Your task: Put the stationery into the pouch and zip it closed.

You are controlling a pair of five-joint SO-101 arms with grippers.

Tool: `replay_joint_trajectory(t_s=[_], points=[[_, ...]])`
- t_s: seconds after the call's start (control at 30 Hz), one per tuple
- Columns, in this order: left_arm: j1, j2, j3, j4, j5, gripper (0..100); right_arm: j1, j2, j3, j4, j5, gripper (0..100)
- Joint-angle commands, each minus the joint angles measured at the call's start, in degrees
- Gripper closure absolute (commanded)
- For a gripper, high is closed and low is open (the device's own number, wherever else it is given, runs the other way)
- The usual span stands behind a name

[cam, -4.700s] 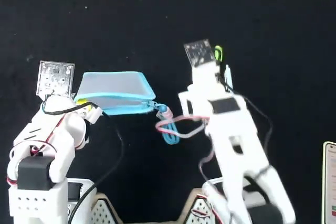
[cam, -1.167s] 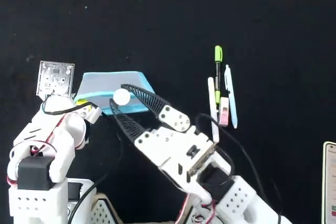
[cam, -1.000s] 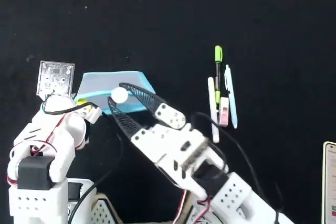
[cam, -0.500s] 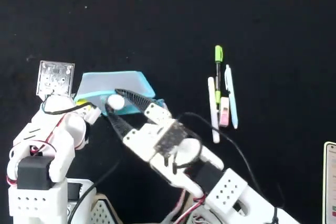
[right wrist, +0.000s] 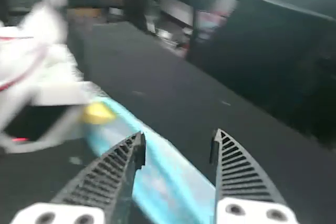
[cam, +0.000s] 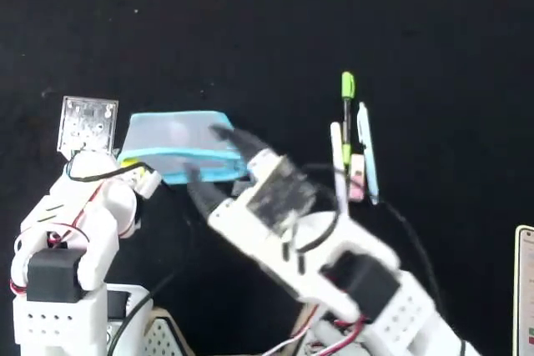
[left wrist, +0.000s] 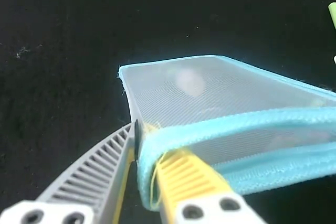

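Early days: left end effector (left wrist: 143, 141) clamped on light blue mesh pouch (cam: 178, 141) rim, right end effector (right wrist: 177, 139) released over it. Coloured pens (cam: 365, 147) well aside, unpacked; pouch looks unzipped.

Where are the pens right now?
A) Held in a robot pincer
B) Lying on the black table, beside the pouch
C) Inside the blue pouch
B: the pens lie together on the black table, off to the side of the blue pouch, and nothing is holding them.
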Motion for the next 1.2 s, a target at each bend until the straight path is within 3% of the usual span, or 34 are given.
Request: replay_joint_trajectory(t_s=[0.0, 0.17, 0.3, 0.63, 0.87, 1.17], points=[[-0.57, -0.35, -0.66, 0.09, -0.53, 97, 12.4, 0.84, -10.15, 9.05, -0.62, 80.1], [-0.48, -0.35, -0.66, 0.09, -0.53, 97, 28.75, 4.79, -13.93, 15.74, -8.35, 80.1], [-0.57, -0.35, -0.66, 0.09, -0.53, 97, 36.48, 15.08, -14.11, 16.44, -9.58, 80.1], [-0.57, -0.35, -0.66, 0.09, -0.53, 97, 38.86, 50.07, -25.01, 16.88, -9.58, 80.2], [-0.57, -0.35, -0.66, 0.09, -0.53, 97, 40.97, 73.54, -38.9, 17.41, -9.49, 86.0], [-0.57, -0.35, -0.66, 0.18, -0.53, 97, 44.04, 99.21, -65.36, 32.18, -8.18, 86.0]])
